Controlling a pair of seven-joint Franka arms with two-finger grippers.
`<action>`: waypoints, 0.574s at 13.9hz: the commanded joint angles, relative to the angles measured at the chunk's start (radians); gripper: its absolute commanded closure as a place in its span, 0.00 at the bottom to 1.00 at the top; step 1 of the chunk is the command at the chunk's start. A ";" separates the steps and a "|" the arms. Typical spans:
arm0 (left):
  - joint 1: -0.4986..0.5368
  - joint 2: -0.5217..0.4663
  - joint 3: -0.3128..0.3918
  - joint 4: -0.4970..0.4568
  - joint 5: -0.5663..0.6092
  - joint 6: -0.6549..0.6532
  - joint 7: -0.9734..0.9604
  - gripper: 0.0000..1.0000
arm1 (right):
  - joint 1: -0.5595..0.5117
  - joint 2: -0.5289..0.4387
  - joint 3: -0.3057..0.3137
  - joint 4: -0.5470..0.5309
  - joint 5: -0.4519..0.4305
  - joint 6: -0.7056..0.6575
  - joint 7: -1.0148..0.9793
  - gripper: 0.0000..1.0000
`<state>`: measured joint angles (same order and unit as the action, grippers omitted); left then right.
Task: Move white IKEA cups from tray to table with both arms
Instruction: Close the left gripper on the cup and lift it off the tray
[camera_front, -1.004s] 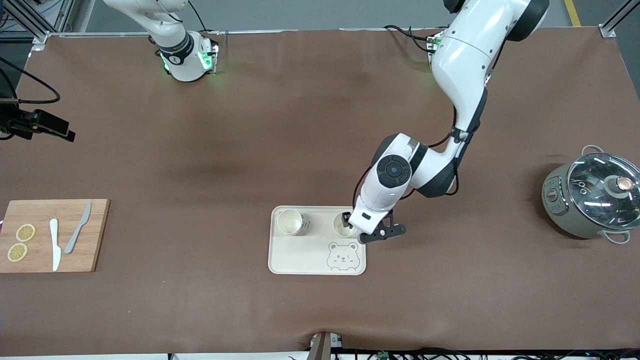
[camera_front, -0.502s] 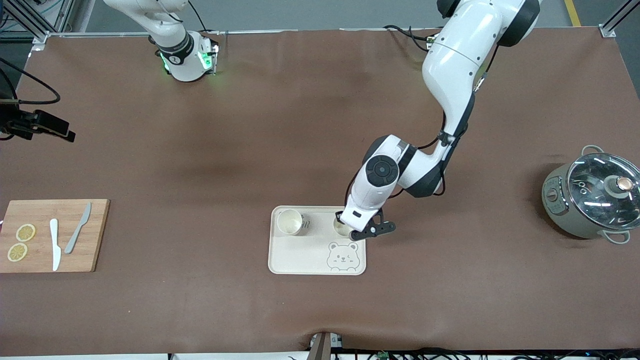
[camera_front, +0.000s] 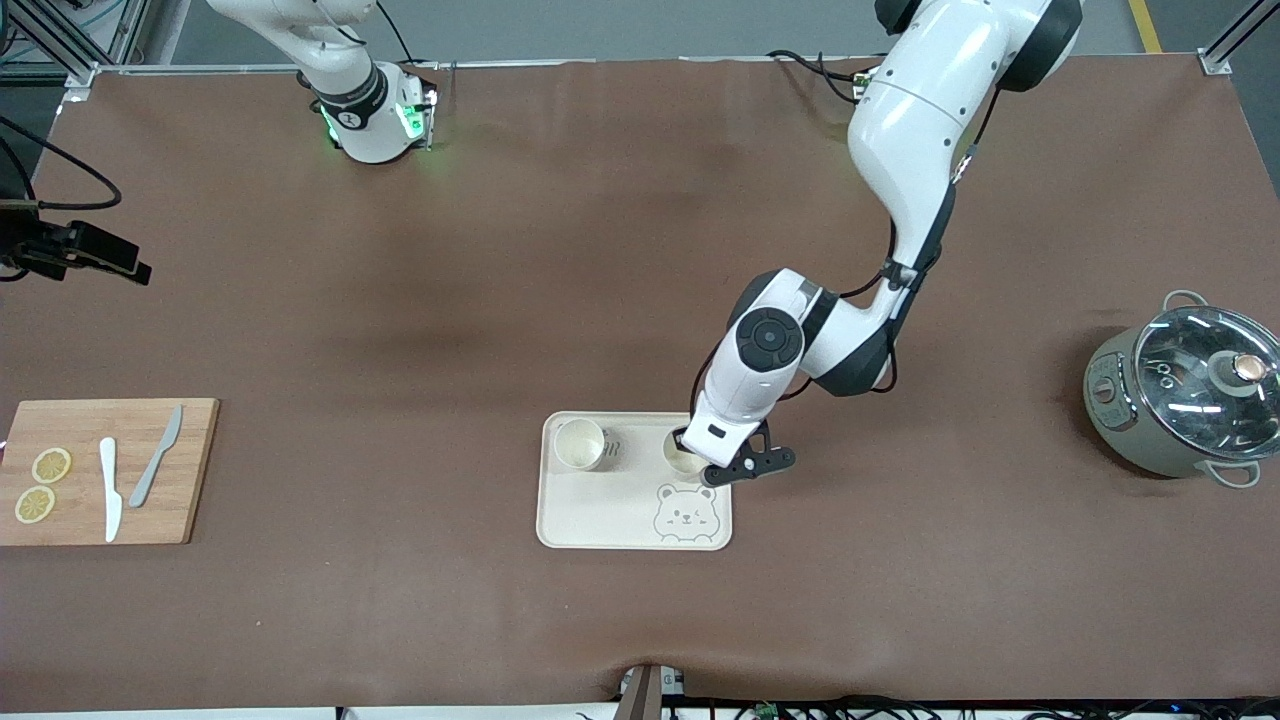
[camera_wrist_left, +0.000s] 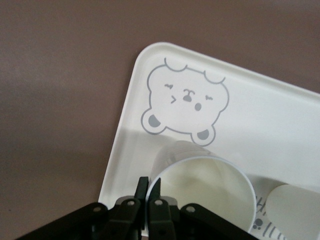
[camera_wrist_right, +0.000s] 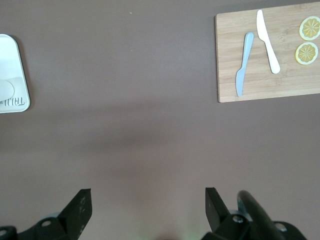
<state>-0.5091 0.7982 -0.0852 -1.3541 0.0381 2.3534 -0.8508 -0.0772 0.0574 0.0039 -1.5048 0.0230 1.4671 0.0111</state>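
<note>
Two white IKEA cups are at the bear tray (camera_front: 600, 510). One cup (camera_front: 579, 443) stands free in the tray corner toward the right arm's end. My left gripper (camera_front: 690, 446) is shut on the rim of the other cup (camera_front: 682, 458), just above the bear drawing. In the left wrist view one finger (camera_wrist_left: 142, 189) is outside the wall of this cup (camera_wrist_left: 205, 190) and the other inside; the free cup (camera_wrist_left: 295, 210) is beside it. I cannot tell if the held cup rests on the tray (camera_wrist_left: 270, 115). My right gripper (camera_wrist_right: 148, 200) is open and empty, high over bare table.
A wooden cutting board (camera_front: 100, 470) with two knives and lemon slices lies toward the right arm's end; it also shows in the right wrist view (camera_wrist_right: 270, 65). A grey-green pot with a glass lid (camera_front: 1185, 400) stands toward the left arm's end.
My left gripper has closed on the rim of the held cup. The free cup and the right arm have not moved.
</note>
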 joint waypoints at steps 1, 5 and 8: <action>0.047 -0.103 0.005 -0.019 0.016 -0.067 -0.014 1.00 | -0.007 0.004 0.010 0.006 -0.018 0.002 0.012 0.00; 0.121 -0.206 0.005 -0.039 0.016 -0.192 0.045 1.00 | -0.009 0.007 0.011 0.008 -0.020 0.010 0.012 0.00; 0.201 -0.295 0.005 -0.144 0.017 -0.206 0.084 1.00 | 0.002 0.030 0.014 0.018 -0.014 0.009 0.010 0.00</action>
<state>-0.3502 0.5845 -0.0767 -1.3887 0.0382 2.1465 -0.7947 -0.0768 0.0665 0.0052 -1.5047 0.0211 1.4758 0.0109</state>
